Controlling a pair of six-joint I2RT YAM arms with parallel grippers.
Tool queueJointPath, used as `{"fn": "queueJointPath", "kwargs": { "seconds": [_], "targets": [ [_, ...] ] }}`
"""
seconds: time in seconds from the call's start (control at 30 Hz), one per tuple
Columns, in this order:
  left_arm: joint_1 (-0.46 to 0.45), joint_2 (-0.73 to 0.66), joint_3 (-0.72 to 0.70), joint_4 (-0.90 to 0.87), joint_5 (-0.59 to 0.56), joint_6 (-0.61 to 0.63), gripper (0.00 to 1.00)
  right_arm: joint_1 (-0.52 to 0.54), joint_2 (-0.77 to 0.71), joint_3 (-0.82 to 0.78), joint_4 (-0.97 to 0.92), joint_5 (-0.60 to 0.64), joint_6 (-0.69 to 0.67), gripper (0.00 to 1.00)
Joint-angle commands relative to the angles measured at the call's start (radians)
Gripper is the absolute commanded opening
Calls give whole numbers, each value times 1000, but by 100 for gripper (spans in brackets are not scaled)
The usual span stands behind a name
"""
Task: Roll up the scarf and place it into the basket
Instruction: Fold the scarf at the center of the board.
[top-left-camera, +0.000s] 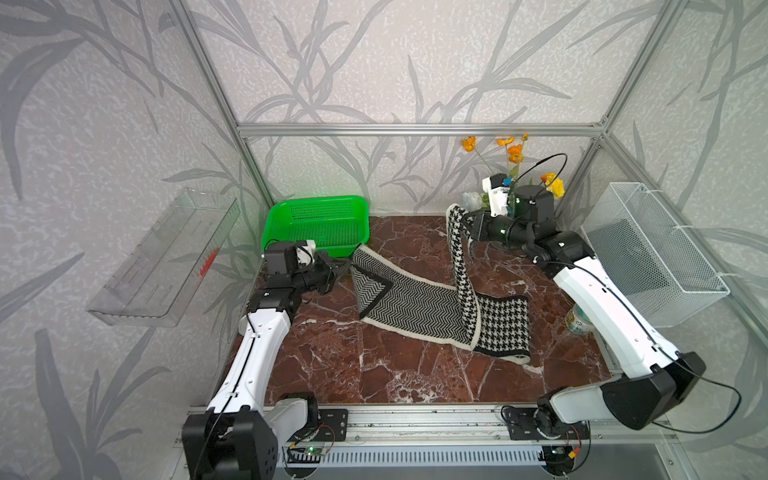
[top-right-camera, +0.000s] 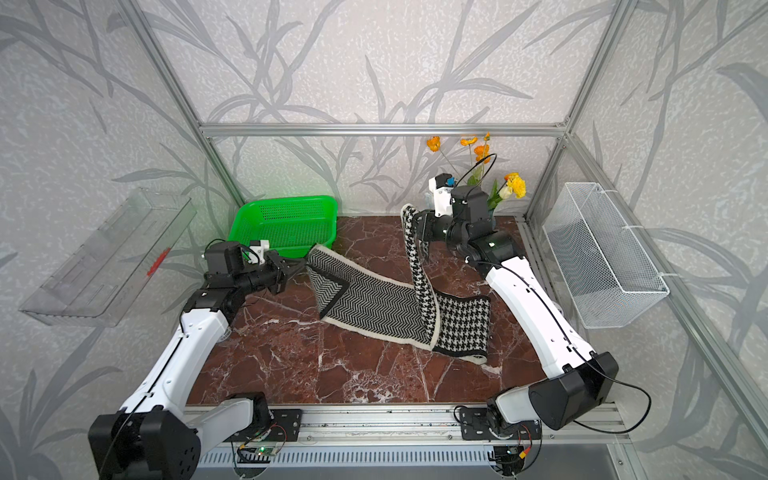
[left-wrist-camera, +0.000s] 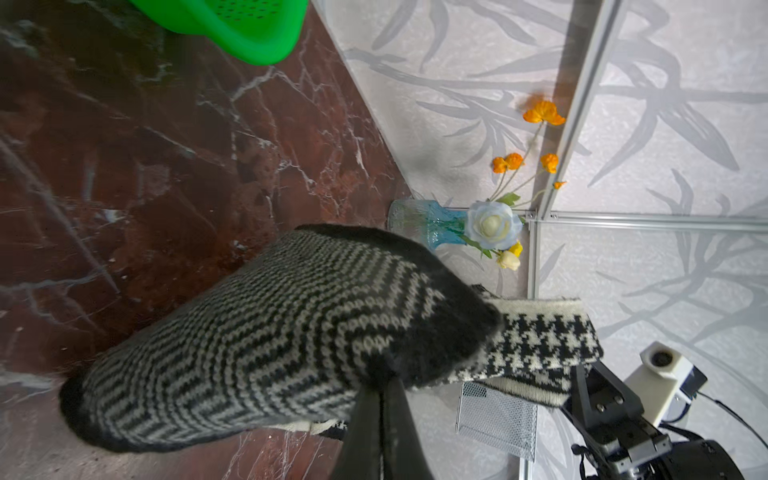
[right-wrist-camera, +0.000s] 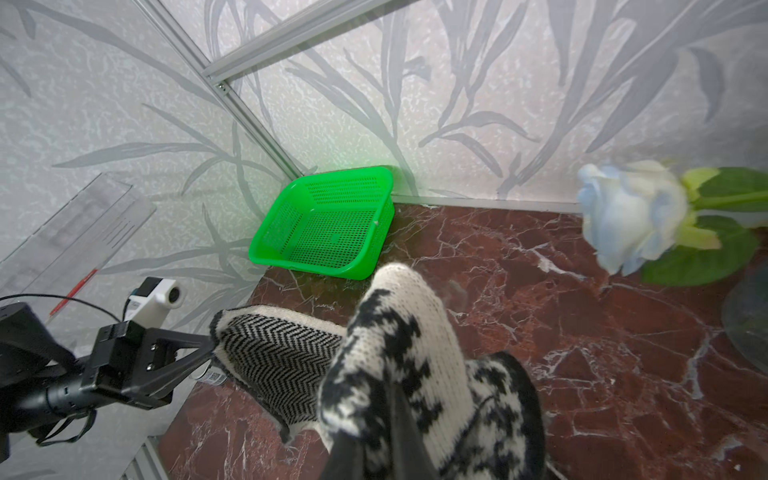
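The black-and-white scarf (top-left-camera: 415, 303) lies slantwise across the marble table, herringbone face up on the left, houndstooth face up on the right (top-right-camera: 461, 328). My left gripper (top-left-camera: 347, 266) is shut on the scarf's left end, held just above the table right in front of the green basket (top-left-camera: 316, 200). In the left wrist view the jaws (left-wrist-camera: 380, 390) pinch the herringbone end (left-wrist-camera: 270, 332). My right gripper (top-left-camera: 465, 226) is shut on the other end, lifted high at the back so a houndstooth strip hangs down. The right wrist view shows that pinch (right-wrist-camera: 386, 399). The basket (right-wrist-camera: 328, 224) is empty.
A blue glass vase of flowers (top-left-camera: 515, 166) stands at the back right, close behind my right wrist. A white wire basket (top-left-camera: 648, 257) hangs on the right wall and a clear tray (top-left-camera: 166, 253) on the left wall. A small jar (top-left-camera: 579, 322) sits under my right forearm.
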Motion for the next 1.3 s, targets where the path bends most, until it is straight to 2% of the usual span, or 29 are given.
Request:
{"fn": "queueJointPath", "kwargs": {
  "seconds": [0.0,0.27,0.4,0.6,0.8,1.07,1.27],
  "targets": [
    [76,29,-23,30,141,34,0,38,19,46,62,21,11,12],
    [249,149,-49,-78,197,151,0,109,64,61,97,44,24,12],
    [287,221,-55,-126,185,203,1,144,87,71,114,52,31,12],
    [341,279,-44,-216,123,301,8,207,126,87,135,65,34,11],
    [372,334,-5,-269,45,347,12,264,157,133,143,88,30,12],
    [407,412,21,-226,2,318,17,320,233,257,111,105,20,12],
    [412,436,66,-236,-41,333,27,371,318,321,110,117,20,12]
  ]
}}
